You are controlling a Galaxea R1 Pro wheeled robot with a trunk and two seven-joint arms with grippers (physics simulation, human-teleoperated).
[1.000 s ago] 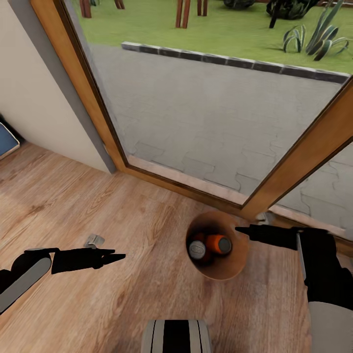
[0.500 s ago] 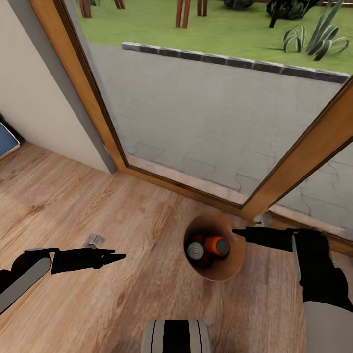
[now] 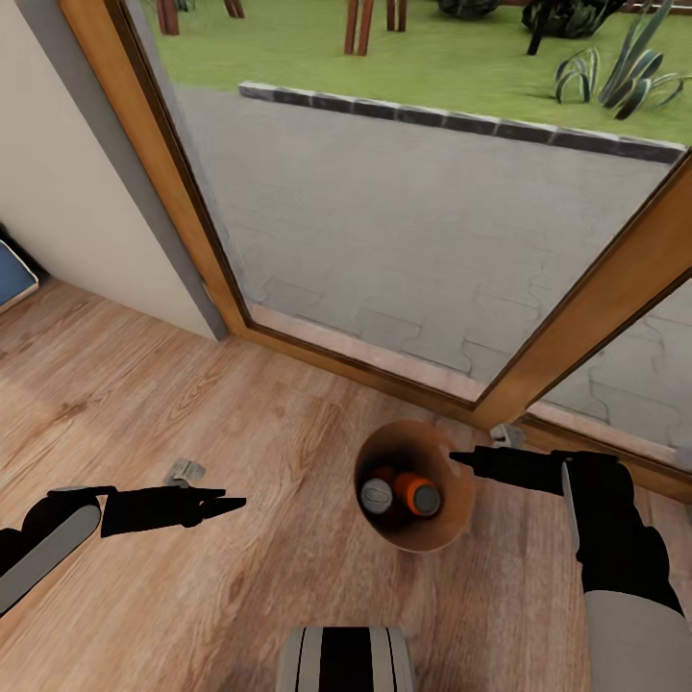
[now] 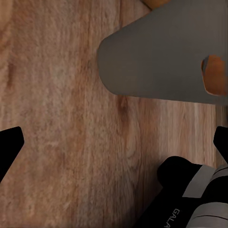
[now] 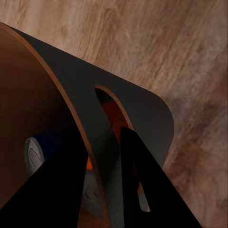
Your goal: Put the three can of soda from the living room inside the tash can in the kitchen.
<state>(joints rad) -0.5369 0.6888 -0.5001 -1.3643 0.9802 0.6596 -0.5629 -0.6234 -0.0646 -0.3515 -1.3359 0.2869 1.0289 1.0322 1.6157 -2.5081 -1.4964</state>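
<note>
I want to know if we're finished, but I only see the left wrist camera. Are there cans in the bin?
Observer: Yes. The head view looks down into the bin. An orange can lies beside a grey-topped can, and a bit of orange behind them may be a third.
Operator: What's the right hand doing?
Observer: The right hand is at the bin's rim. The right wrist view shows one finger on each side of the wall.
</note>
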